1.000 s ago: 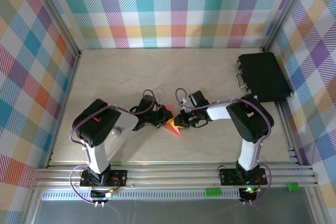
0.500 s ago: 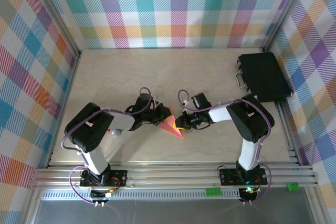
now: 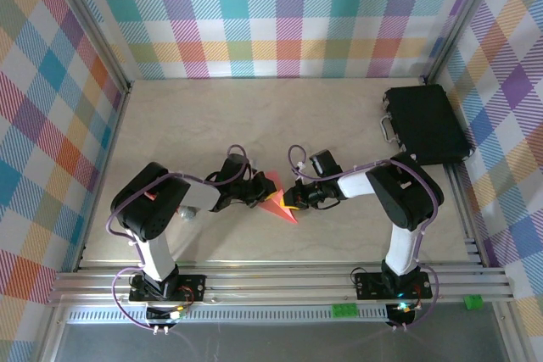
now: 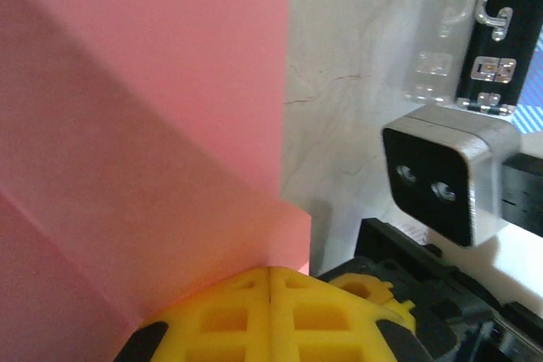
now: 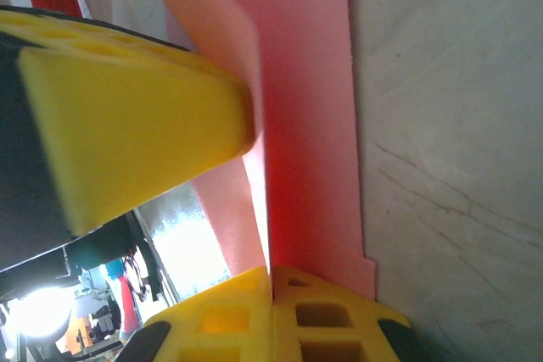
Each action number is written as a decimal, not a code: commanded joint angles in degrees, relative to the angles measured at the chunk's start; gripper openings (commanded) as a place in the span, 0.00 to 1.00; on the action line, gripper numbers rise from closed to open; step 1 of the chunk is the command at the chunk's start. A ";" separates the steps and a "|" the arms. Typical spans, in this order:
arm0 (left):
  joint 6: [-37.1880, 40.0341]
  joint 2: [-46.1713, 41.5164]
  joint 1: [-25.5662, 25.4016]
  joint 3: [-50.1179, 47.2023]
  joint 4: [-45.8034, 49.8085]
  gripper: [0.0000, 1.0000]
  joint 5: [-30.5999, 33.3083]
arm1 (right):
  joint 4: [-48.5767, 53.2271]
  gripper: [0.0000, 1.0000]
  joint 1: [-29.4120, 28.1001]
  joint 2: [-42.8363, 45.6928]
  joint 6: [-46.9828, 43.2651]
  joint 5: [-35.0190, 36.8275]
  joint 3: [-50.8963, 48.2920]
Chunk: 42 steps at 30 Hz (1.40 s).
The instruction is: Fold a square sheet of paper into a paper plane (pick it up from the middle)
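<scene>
Top view bright and evenly lit from above, soft shadows thrown onto the table (image 3: 339, 125), wrist views shot very close, yellow fingers (image 5: 127, 116) blurred, pink paper (image 4: 127, 125) shaded along its folds, right wrist view blown out low left.

A robotics lab's test cell is showing here: checked walls (image 3: 280, 14) in many colours are boxing in a pale, marble-look tabletop (image 3: 212, 116) on three sides. Aluminium rails (image 3: 280, 281) are running along its near edge, and the left arm (image 3: 153, 218) and the right arm (image 3: 403, 201) are standing bolted there, with cables looping along them. A black case (image 3: 427, 123) is lying in the far right corner.
</scene>
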State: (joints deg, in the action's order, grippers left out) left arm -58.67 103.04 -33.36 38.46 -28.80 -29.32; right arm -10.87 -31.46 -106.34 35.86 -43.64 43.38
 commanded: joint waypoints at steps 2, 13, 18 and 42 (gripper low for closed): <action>1.36 1.35 -0.56 1.47 5.12 0.03 1.26 | 1.75 0.02 0.34 -1.06 0.34 0.02 -0.31; 2.83 2.17 -0.65 2.23 14.77 0.03 4.62 | 8.21 0.28 0.44 4.32 1.37 -0.20 0.66; 2.78 2.69 -0.65 2.30 14.91 0.03 4.67 | 12.40 0.30 0.48 7.36 1.43 -0.14 -0.12; 2.39 2.69 -0.65 2.91 16.05 0.03 5.50 | 20.78 0.16 -0.21 6.58 -4.28 4.64 -0.99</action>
State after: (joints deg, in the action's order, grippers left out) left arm -56.75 103.66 -33.78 41.95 -20.38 -27.73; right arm 7.94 -31.46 -98.80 33.36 -40.05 42.74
